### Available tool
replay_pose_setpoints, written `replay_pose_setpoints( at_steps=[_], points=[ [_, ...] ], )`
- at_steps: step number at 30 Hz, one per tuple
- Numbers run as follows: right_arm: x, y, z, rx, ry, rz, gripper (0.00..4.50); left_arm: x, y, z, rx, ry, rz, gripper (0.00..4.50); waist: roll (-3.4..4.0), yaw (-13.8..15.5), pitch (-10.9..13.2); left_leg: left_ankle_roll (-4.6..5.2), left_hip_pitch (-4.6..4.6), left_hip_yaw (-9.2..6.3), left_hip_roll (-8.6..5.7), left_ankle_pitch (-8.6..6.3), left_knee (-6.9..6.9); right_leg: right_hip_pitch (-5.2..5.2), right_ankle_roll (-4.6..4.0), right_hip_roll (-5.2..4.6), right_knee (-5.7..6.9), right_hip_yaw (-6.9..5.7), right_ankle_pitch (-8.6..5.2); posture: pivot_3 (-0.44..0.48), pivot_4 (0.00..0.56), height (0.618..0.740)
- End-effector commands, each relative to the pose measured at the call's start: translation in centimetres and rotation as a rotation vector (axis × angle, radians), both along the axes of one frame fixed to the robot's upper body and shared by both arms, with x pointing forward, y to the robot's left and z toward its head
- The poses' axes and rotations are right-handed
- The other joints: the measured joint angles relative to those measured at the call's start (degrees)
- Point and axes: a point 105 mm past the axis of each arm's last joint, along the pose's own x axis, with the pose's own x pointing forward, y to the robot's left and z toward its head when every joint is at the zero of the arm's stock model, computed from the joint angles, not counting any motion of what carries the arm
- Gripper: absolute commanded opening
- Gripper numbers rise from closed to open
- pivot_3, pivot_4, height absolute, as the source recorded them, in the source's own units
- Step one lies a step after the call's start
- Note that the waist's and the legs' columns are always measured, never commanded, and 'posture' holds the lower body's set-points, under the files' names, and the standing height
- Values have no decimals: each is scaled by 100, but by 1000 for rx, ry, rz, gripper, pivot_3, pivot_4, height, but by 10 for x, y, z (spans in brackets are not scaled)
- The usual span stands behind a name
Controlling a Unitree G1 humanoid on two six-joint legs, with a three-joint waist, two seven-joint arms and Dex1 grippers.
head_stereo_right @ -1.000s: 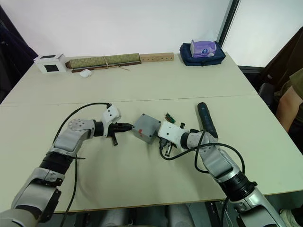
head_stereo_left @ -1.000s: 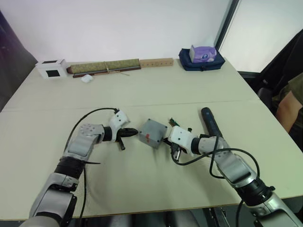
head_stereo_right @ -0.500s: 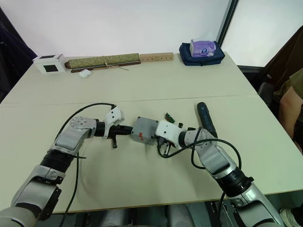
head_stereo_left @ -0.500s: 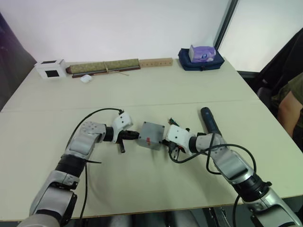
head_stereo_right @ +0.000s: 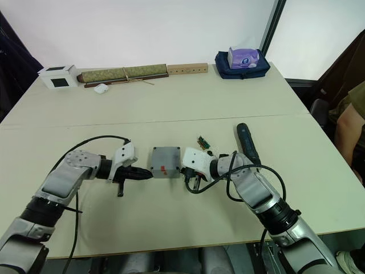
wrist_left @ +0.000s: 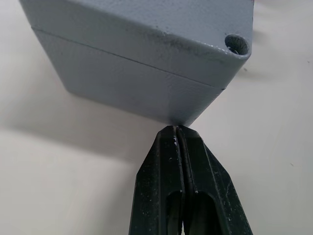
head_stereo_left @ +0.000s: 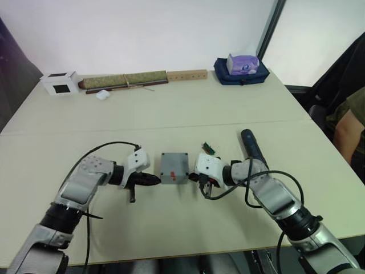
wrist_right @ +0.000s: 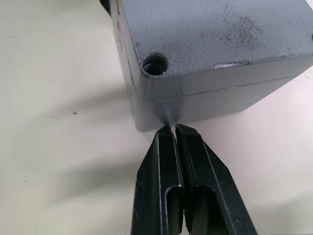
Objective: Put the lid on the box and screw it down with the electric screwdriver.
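The lid (wrist_right: 215, 44) already sits on the box (head_stereo_left: 174, 167) at mid-table, a seam line showing between the 2 parts, so the first step looks done. The left gripper (wrist_left: 177, 131) and right gripper (wrist_right: 173, 129) each press clenched, empty fingertips against the two front corners of the box, apparently squaring it up. The screwing is left: the electric screwdriver (head_stereo_left: 251, 146) lies untouched just beyond the right arm, and the corner hole in the right wrist view looks empty

Box (head_stereo_left: 174, 167) interior hidden under lid (wrist_right: 215, 44); person (head_stereo_left: 349, 123) cut off at edge.
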Motion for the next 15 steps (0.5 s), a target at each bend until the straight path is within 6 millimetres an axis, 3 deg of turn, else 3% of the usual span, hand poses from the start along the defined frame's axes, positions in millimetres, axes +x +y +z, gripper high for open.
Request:
replay_pose_setpoints(
  at_steps=[1, 9, 15],
  points=[
    [-11, 25, 17, 61, -35, 123, 88, -12, -6, 11, -33, -17, -41, 0, 0, -9, 1, 0, 0, 0, 0, 0, 0, 0, 0, 0, 0, 0, 0, 0, 150, 740],
    [-14, 31, 17, 60, -34, 160, 88, -20, 4, 7, -3, -2, -10, 0, 3, -4, 6, 0, 0, 2, 4, 0, -3, -4, -2, 1, 0, 0, -1, 0, 150, 740],
    [-15, 21, 12, 17, -46, 169, 88, -19, 12, 6, 18, -9, 18, 0, 3, -3, 6, 0, 0, 3, 4, 0, -3, -4, -3, 0, -1, 0, -1, 0, 150, 740]
  ],
)
